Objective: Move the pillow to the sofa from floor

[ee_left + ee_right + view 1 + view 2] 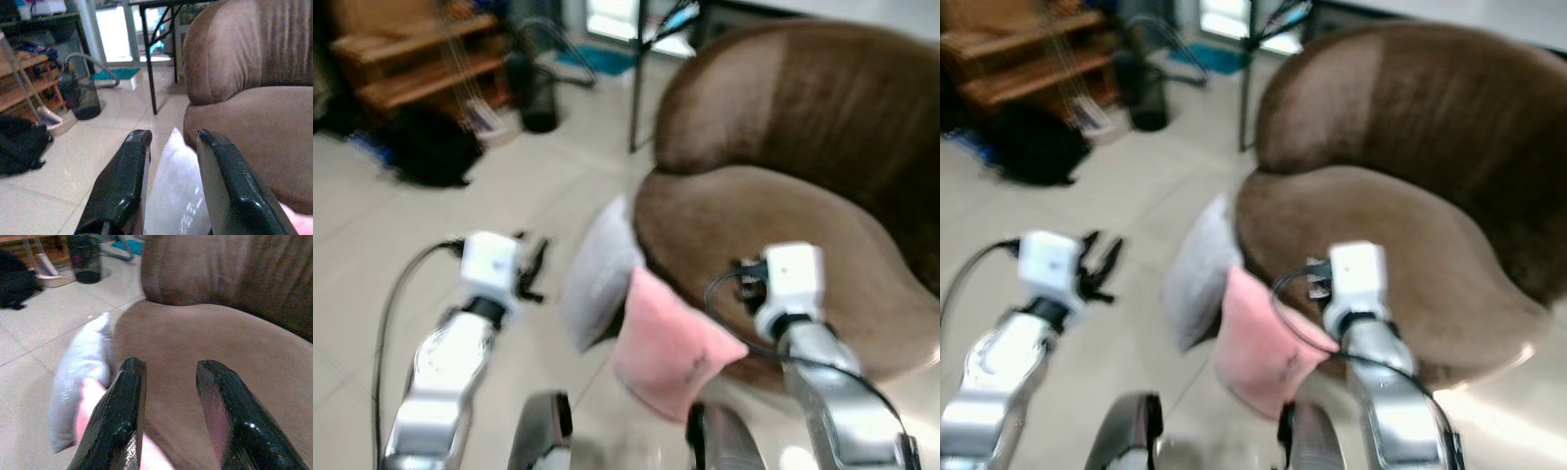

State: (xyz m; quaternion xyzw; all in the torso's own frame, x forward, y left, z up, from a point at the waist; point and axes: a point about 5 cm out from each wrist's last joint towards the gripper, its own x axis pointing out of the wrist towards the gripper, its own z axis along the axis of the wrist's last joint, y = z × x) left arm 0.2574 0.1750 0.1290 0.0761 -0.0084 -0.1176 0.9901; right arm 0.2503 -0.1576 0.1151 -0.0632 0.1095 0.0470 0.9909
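Left eye view: a pink pillow (668, 345) and a grey pillow (599, 274) are seen propped on the floor against the sofa (773, 225) at 6 o'clock, while the left gripper (171, 186) and right gripper (168, 416) are held released above them.

Bare floor (372, 225) lies open leftward; the sofa (783, 225) seemingly blocks behind the leaning pillows (671, 343).

Left hand (171, 147) fingers parted, grey pillow (178, 196) between, leaning on brown sofa (249, 117)
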